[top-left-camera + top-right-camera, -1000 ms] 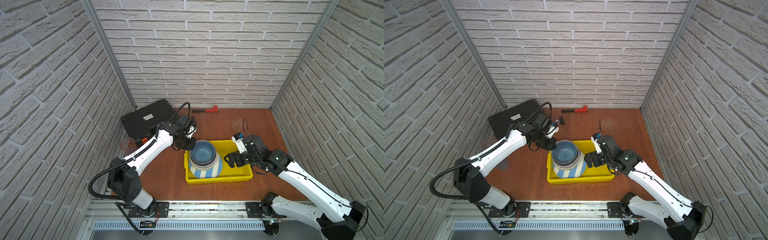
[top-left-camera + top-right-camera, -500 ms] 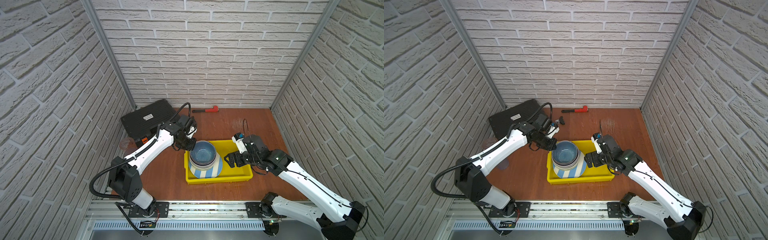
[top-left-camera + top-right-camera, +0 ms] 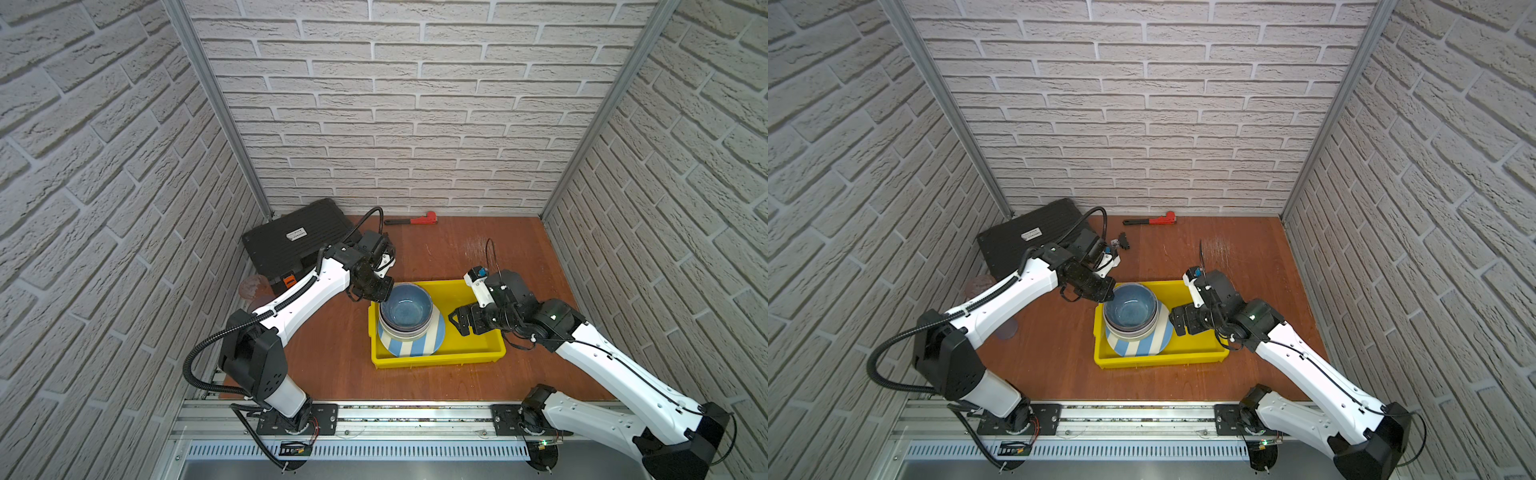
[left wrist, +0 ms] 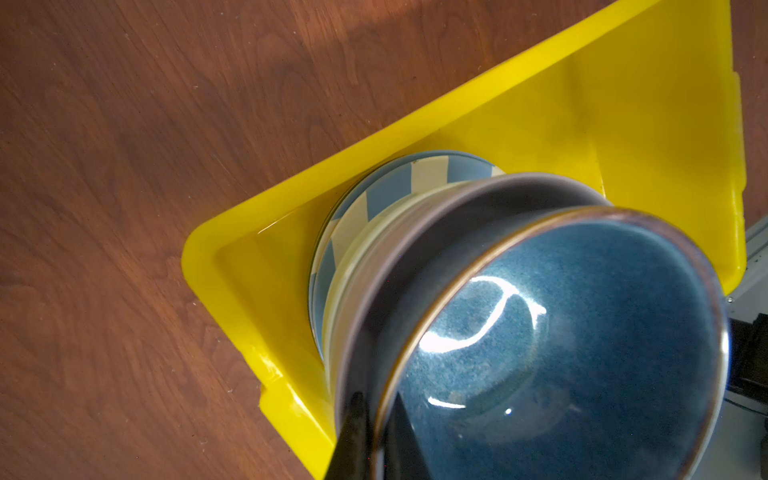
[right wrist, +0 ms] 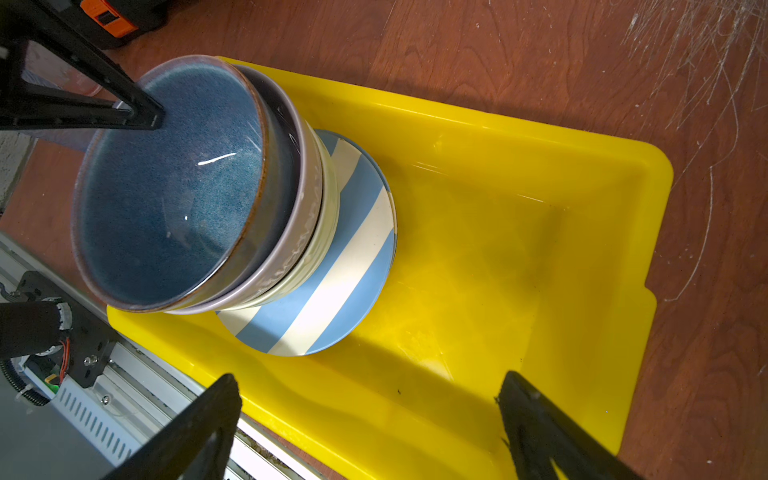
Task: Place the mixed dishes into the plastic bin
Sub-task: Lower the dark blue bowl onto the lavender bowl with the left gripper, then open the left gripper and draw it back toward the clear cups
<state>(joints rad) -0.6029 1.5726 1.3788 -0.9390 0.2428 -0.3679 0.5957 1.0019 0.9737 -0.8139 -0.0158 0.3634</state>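
Now left tool (image 4: 376, 401) pinches blue bowl (image 3: 405, 307) by its rim; bowl sits tilted atop lavender bowl (image 5: 309, 187), over striped plate (image 3: 415, 345), in yellow bin (image 3: 478, 354) corner. Right tool (image 3: 458, 322) wide, empty, above bin. Risk: inner finger drags rim on exit, stack cd topple over bin wall onto worktop (image 3: 332, 357).

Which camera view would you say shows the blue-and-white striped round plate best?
The right wrist view: the striped plate shows much of its face, lying in the yellow plastic bin under the stacked bowls. In both top views it is only a crescent; the left wrist view catches just a narrow arc.
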